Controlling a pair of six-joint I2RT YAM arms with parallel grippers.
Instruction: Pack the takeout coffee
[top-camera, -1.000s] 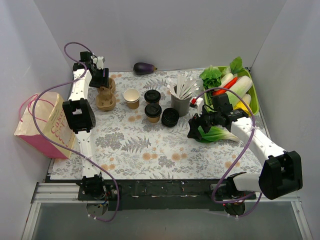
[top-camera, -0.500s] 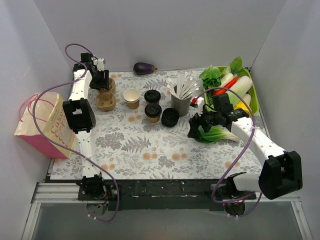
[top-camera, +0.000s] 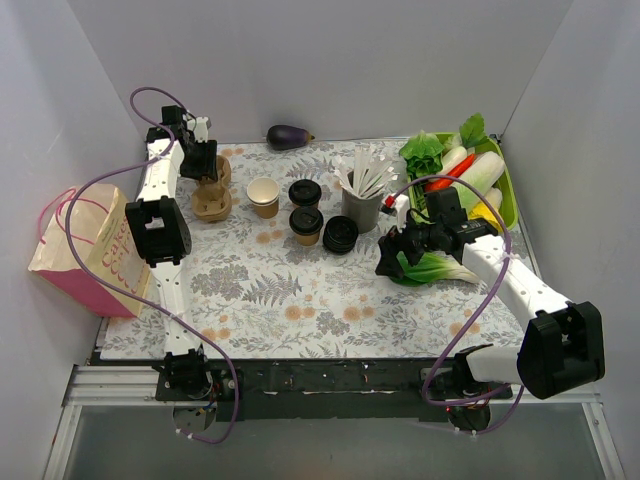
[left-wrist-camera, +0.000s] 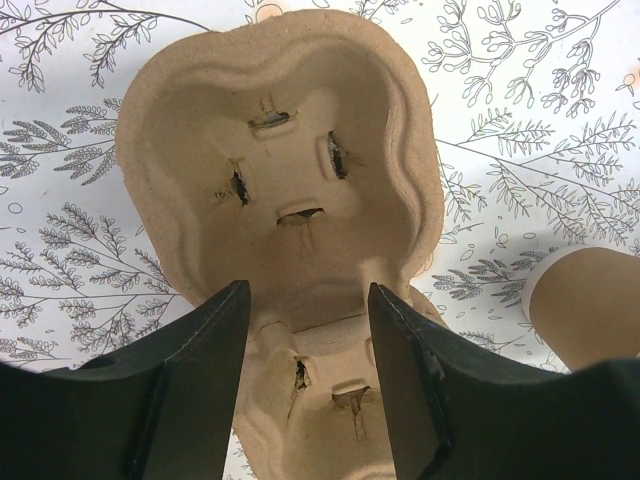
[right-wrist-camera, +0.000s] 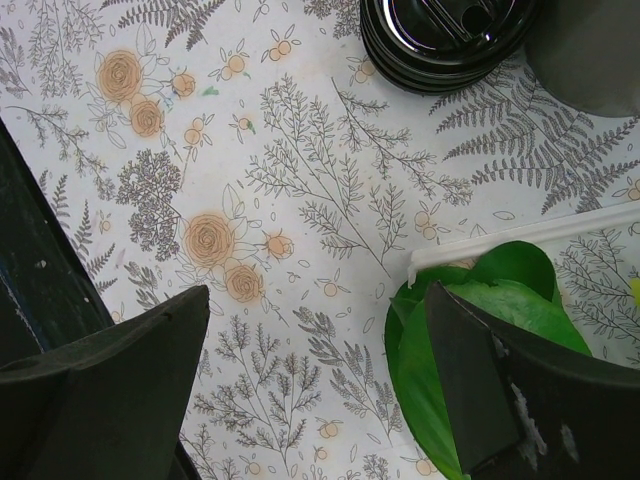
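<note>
Two takeout coffee cups, kraft brown with black lids, stand mid-table, one behind the other. An unlidded kraft cup is left of them; its side shows in the left wrist view. My left gripper hangs over the tan pulp cup carrier. Its jaws are partly open and straddle the narrow waist of the carrier. My right gripper is wide open above the tablecloth, holding nothing, beside a green bok choy.
A pink and cream paper bag lies at the left table edge. A stack of black lids sits next to a dark grey cup of white sticks. An eggplant lies at the back. The green vegetable tray is at the right.
My left gripper's jaws have narrowed a little around the carrier. The right arm and the cups have not moved.
</note>
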